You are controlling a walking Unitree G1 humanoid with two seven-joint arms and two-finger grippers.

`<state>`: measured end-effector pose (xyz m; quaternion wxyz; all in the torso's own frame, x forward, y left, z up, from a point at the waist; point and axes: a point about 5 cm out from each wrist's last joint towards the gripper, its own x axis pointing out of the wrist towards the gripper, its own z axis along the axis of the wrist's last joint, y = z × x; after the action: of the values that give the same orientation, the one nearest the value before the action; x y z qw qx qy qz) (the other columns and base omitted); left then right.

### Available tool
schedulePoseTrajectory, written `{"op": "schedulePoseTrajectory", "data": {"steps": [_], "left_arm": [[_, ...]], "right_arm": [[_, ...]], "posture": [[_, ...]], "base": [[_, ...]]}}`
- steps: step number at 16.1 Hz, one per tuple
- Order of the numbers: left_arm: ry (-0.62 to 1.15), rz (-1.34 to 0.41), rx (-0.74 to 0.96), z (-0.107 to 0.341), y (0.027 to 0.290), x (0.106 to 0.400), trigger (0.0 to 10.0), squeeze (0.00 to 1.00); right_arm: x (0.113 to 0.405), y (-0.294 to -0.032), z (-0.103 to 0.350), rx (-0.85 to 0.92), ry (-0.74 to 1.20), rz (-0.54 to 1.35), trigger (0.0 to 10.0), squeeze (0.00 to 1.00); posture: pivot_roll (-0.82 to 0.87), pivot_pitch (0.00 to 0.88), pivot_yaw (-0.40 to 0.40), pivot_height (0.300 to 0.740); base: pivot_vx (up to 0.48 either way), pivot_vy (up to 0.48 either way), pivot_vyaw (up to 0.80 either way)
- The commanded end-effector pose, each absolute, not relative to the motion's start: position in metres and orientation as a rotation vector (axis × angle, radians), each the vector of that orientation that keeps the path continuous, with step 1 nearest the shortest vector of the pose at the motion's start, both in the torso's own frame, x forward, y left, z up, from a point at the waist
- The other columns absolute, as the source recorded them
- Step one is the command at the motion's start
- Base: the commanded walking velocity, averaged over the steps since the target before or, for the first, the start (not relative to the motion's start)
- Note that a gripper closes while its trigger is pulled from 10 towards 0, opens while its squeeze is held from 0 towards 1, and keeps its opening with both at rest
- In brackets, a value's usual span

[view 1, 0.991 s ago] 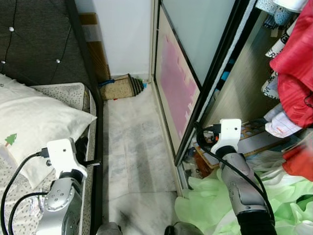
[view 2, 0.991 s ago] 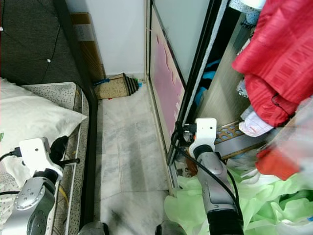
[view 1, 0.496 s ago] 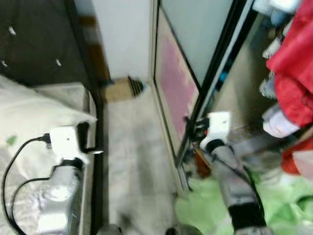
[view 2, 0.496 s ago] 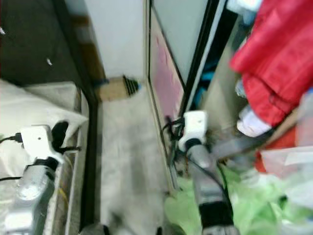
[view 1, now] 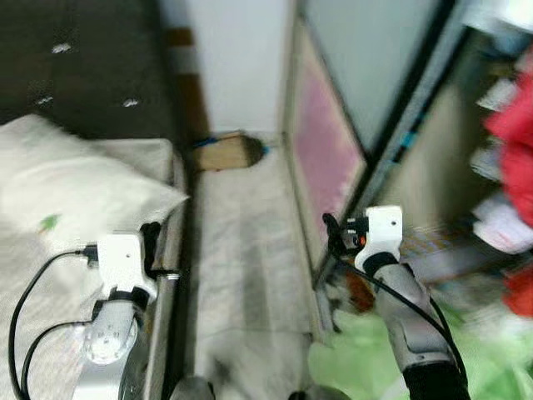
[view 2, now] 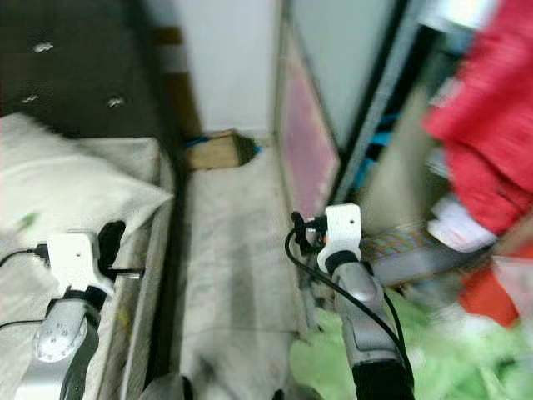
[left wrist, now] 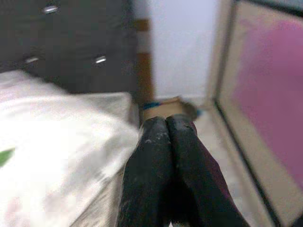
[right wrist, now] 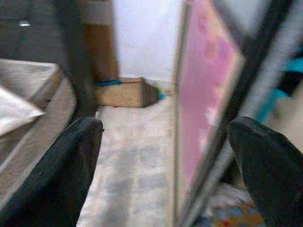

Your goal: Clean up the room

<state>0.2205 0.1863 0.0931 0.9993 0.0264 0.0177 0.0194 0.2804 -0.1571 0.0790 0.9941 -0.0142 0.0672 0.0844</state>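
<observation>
A narrow strip of pale floor [view 1: 246, 250] runs between a bed and a sliding wardrobe door [view 1: 329, 142]. Light green cloth [view 1: 366, 367] lies heaped on the floor at the wardrobe's foot, under my right arm. Red clothes [view 2: 475, 158] hang inside the wardrobe on the right. My left gripper [left wrist: 165, 124] hangs over the bed's edge, its black fingers pressed together with nothing in them. My right gripper [right wrist: 165, 127] is open and empty, held beside the door's lower edge, with its fingers [right wrist: 71, 156] spread wide. All views are blurred.
A white pillow [view 1: 75, 196] lies on the bed against a dark padded headboard [view 1: 75, 67]. A brown box-like thing [view 1: 229, 152] sits on the floor by the far white wall. Loose things [view 1: 500, 225] lie in the bottom of the wardrobe.
The whole picture has slid to the right and blurred, so the camera has turned left. Both arms keep about the same pose.
</observation>
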Motion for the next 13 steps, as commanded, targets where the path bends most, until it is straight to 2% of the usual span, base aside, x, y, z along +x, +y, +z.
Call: {"op": "schedulePoseTrajectory", "data": {"steps": [1, 7, 13], "left_arm": [[0.029, 0.055, 0.057, 0.095, 0.188, 0.220, 10.0, 0.00], [0.061, 0.067, 0.029, 0.092, 0.183, 0.200, 10.0, 0.00], [0.059, 0.074, 0.042, 0.095, 0.181, 0.204, 10.0, 0.00]], "right_arm": [[0.282, -0.152, 0.086, -0.031, 0.111, 0.198, 10.0, 0.00], [0.272, -0.158, 0.086, -0.051, 0.125, 0.259, 10.0, 0.00], [0.281, -0.151, 0.094, -0.065, 0.096, 0.285, 10.0, 0.00]], "posture": [[-0.03, 0.053, -0.015, 0.740], [-0.03, 0.064, -0.024, 0.740], [-0.02, 0.069, -0.033, 0.740]], "base": [[0.000, 0.000, 0.80], [0.000, 0.000, 0.80], [0.000, 0.000, 0.80]]}}
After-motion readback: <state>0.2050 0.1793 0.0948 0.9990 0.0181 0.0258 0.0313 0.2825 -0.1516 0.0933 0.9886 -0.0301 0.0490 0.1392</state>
